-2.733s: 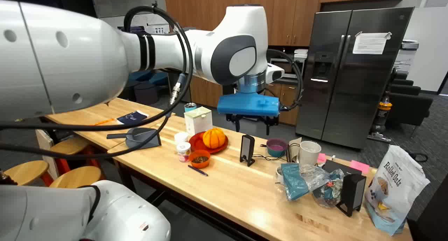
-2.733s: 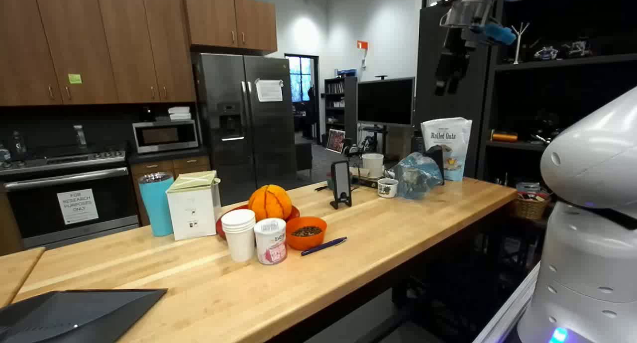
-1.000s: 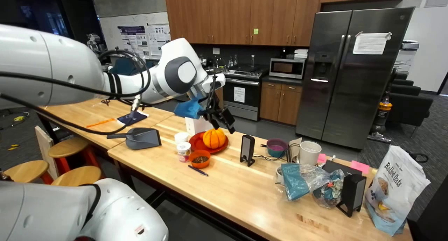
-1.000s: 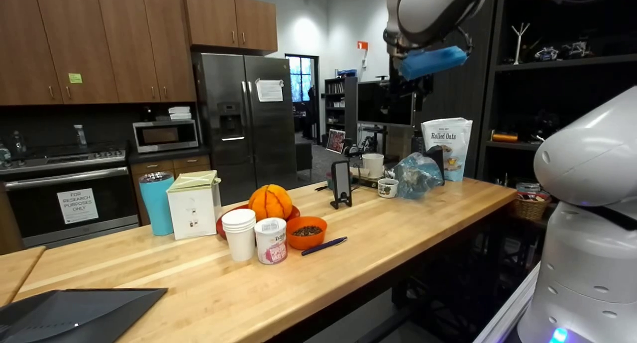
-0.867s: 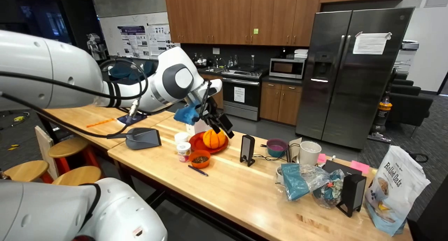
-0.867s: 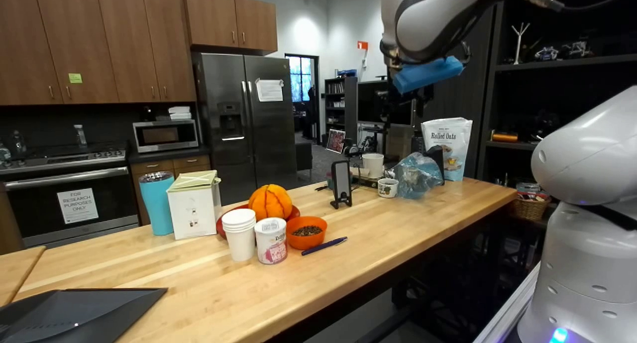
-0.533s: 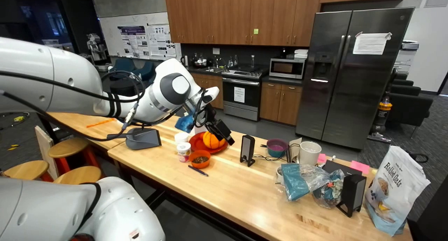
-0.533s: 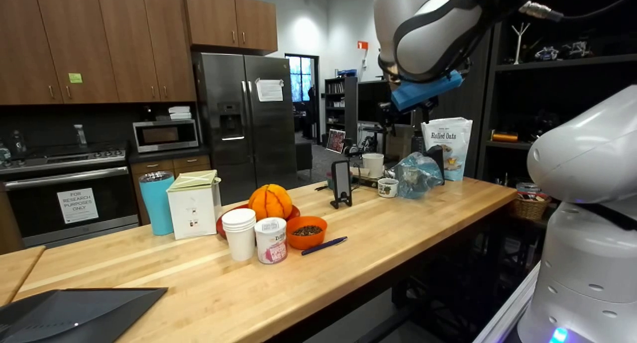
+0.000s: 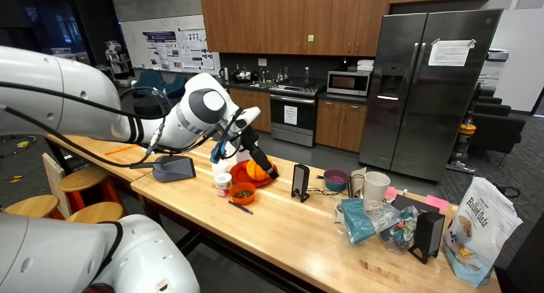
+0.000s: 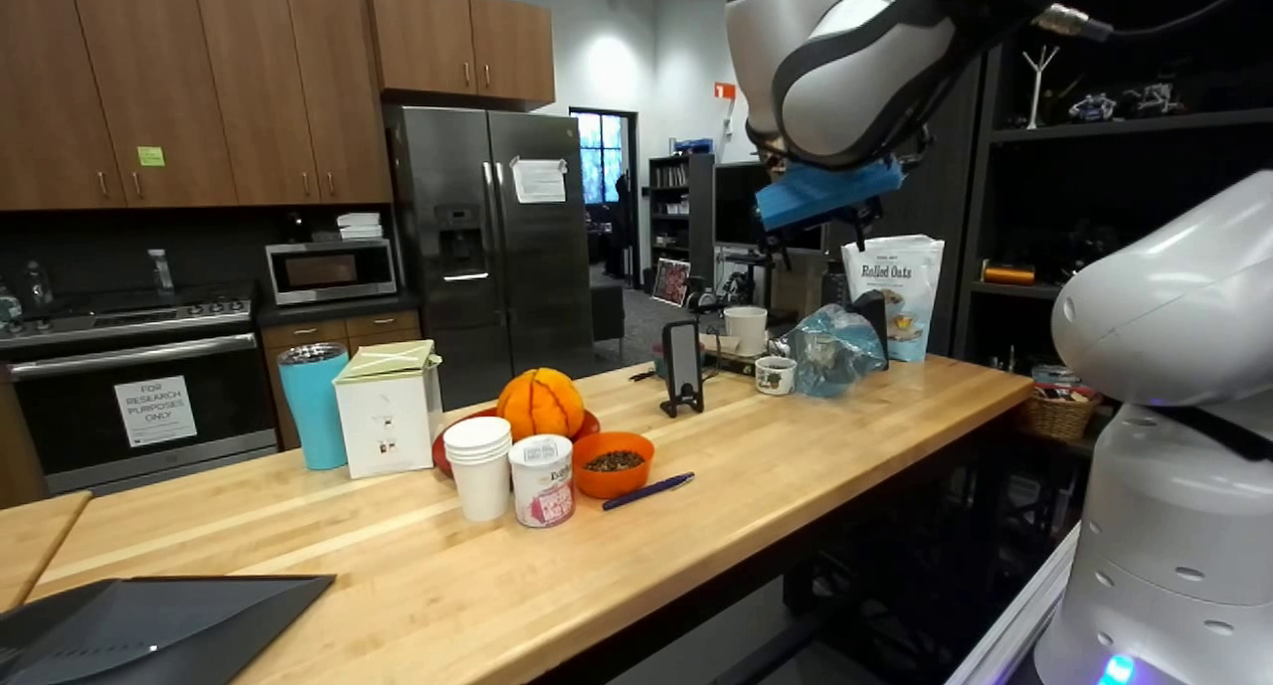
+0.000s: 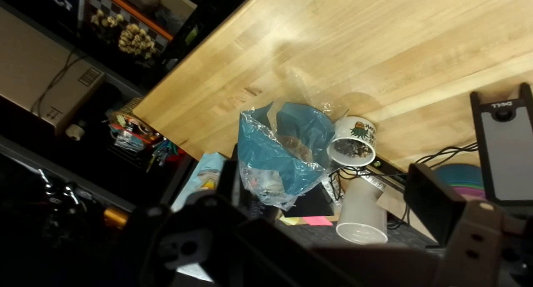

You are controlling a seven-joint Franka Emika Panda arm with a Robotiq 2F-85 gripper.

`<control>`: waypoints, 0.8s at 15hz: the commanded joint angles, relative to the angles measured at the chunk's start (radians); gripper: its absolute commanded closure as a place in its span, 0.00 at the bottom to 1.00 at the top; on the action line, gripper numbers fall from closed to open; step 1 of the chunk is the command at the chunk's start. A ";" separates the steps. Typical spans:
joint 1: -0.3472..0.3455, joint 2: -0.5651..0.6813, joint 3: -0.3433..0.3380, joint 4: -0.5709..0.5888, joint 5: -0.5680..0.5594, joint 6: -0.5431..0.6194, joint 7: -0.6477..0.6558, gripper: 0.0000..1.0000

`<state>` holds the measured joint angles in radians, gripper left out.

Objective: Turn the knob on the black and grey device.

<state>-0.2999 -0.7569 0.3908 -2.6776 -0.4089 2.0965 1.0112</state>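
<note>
The narrow upright black-and-grey plastic device stands about mid-length on the long pale wooden table, toward its far edge; both exterior views have it whole. The wrist view cuts it off at the right, yet only there can the white DELL lettering be read, with a round dark part just beside it; whether that is the knob, I cannot tell. The black two-fingered gripper is spread wide and hangs in the air, apart from the device. In an exterior view it crosses in front of the orange ribbed pumpkin on the round red plate; in an exterior view that takes in the tall turquoise tumbler and the white box with a pale green lid at the left, gripper and pumpkin are seen well apart. In an exterior view a second upright black box with a grey face stands near right, beside the tall white-and-blue oats bag. The wrist view looks into the small white mug with a plant print, showing dark specks inside; in an exterior view crumpled teal-and-clear plastic hides most of it.
</note>
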 commanded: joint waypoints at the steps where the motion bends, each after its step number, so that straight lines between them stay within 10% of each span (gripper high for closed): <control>1: -0.010 0.070 0.058 0.043 -0.035 -0.056 0.256 0.00; 8: -0.108 0.134 0.203 0.037 -0.109 -0.075 0.577 0.00; 9: 0.029 0.146 0.078 0.046 -0.109 -0.148 0.490 0.00; 12: 0.014 0.142 0.094 0.045 -0.141 -0.129 0.524 0.00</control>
<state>-0.3863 -0.6327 0.5804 -2.6381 -0.4956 1.9664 1.4806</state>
